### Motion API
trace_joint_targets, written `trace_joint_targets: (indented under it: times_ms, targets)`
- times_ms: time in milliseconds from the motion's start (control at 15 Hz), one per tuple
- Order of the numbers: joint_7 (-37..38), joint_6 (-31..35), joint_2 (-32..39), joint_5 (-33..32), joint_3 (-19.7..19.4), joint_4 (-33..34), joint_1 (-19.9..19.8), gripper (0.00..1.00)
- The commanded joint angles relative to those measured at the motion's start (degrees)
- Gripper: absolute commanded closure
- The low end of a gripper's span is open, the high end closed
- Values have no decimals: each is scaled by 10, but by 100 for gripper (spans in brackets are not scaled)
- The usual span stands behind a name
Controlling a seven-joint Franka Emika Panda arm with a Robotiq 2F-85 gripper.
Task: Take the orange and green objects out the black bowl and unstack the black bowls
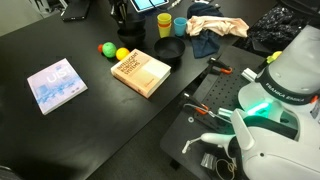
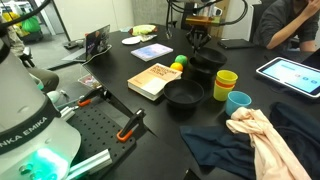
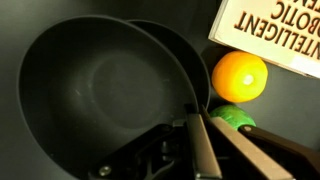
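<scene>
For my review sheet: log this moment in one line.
orange ball, green ball: out, beside book | gripper: at black bowl rim, grip unclear | second bowl: apart, by yellow cup

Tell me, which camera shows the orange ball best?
The wrist view: the orange ball looks big and sharp beside the book. In both exterior views the ball is only a tiny dot.
</scene>
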Motion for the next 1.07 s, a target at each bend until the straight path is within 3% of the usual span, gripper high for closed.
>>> trace_joint_targets:
  times_ms: [0,467,1000]
  targets:
    - [-4,-4,-30,13,-9,-38,15,98]
    - [16,-1,-55,7,-12,-90,36,99]
    - [68,-41,-166,10,-12,-152,74,99]
